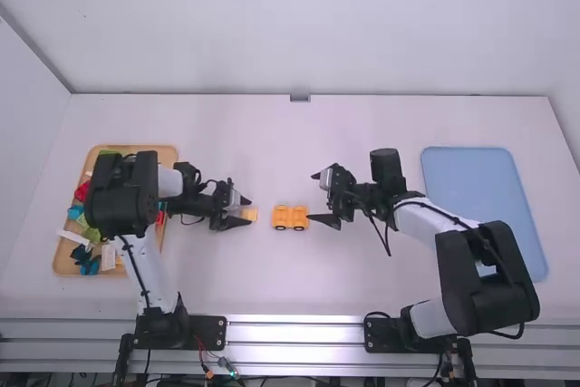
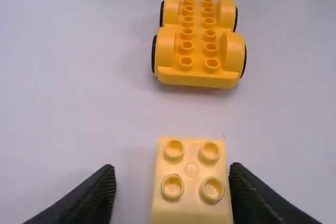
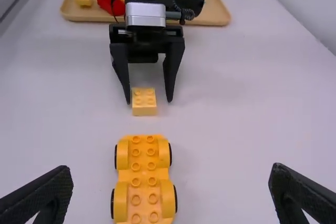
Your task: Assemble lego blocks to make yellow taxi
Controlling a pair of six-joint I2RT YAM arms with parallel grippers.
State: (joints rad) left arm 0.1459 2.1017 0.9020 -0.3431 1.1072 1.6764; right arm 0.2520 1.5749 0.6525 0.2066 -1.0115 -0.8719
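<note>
Yellow block (image 2: 192,170), one, four-studded: on the counter (image 1: 362,120), studs up, between the left jaws, which are parted, one side close against it and the other clear, no grip evident. Yellow wheeled base (image 3: 143,179), one: upright on the counter near the block, studs bare; right jaws wide apart, empty. Stage, as judged: picking up the block; next entry, close the left jaws squarely, lift, and align it over the base's studs.

The white table (image 1: 272,147) carries a tan tray (image 1: 168,150), yellow block (image 3: 144,109), yellow wheeled base (image 2: 198,76) and blue tray (image 1: 480,188).
</note>
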